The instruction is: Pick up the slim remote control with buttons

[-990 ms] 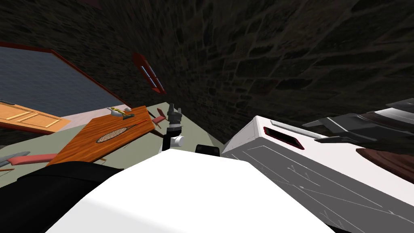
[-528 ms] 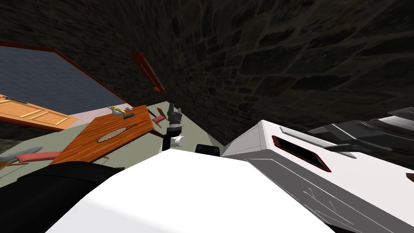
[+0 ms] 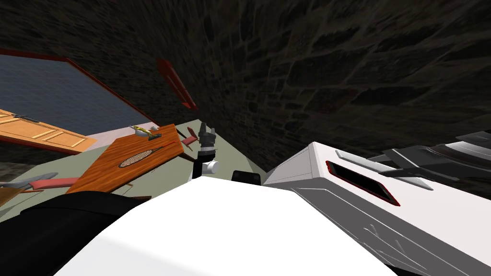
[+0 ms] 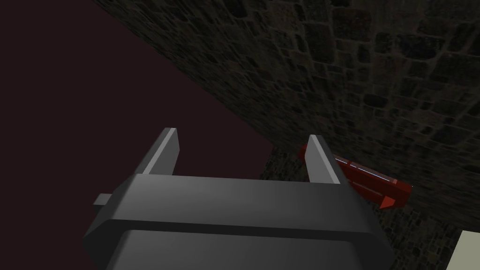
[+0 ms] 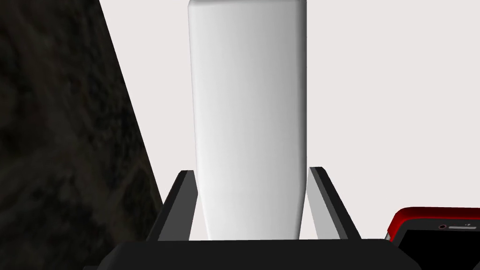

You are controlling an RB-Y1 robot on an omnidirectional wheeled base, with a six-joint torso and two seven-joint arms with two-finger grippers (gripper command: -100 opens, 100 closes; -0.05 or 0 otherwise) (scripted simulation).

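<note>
The remote control (image 5: 248, 117), a smooth, plain white slab with rounded edges, is lying flat on a matte white top (image 5: 398, 93), running toward 12 o'clock from my right gripper (image 5: 251, 171). My fingers are standing spread beside its near end, with slivers of the top showing between. A glossy red-cased phone (image 5: 436, 229) is lying at 3 o'clock. My left gripper (image 4: 242, 134) is hovering at my 12 o'clock, blades parted and gripping nothing.
</note>
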